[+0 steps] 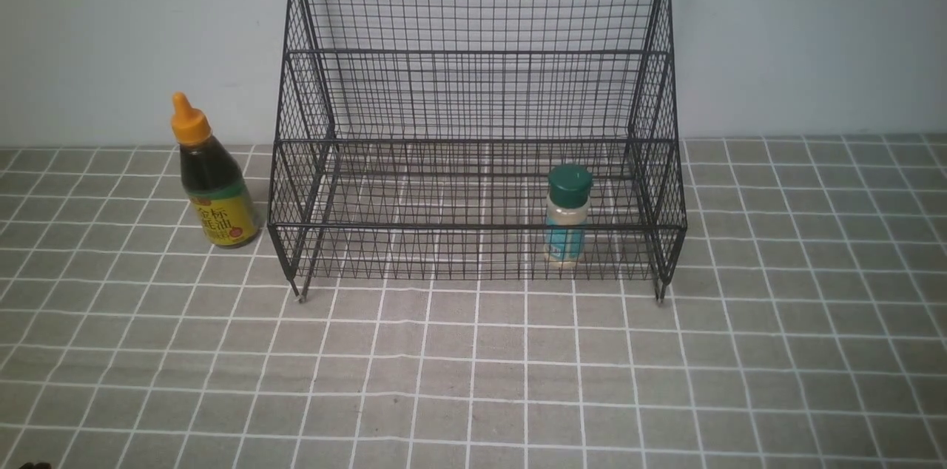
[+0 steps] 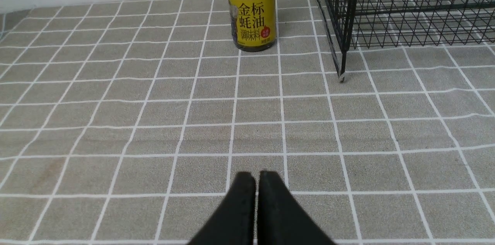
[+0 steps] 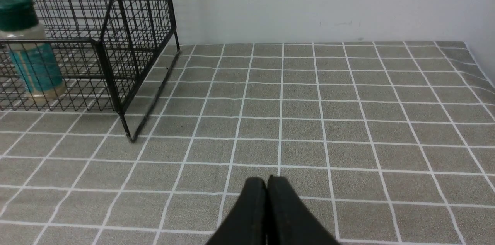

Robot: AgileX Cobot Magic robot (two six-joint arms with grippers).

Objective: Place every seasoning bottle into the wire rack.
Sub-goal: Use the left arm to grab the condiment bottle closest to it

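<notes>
The black wire rack point(image 1: 473, 52) stands at the back middle of the table. The small shaker point(image 1: 567, 221), with a dark green cap and teal label, stands upright inside the rack's lower tier on the right; the right wrist view shows this shaker point(image 3: 33, 59) behind the front wires. The dark-sauce bottle point(image 1: 214, 195) with an orange nozzle cap stands upright on the cloth just left of the rack, outside it. My left gripper point(image 2: 256, 175) is shut and empty, well short of the sauce bottle point(image 2: 251, 17). My right gripper point(image 3: 267, 180) is shut and empty, well short of the rack. Neither gripper shows in the front view.
A grey cloth with white grid lines point(image 1: 473, 380) covers the table. A pale wall point(image 1: 814, 32) rises right behind the rack. The rack's front left foot point(image 2: 341, 77) stands close to the right of the sauce bottle.
</notes>
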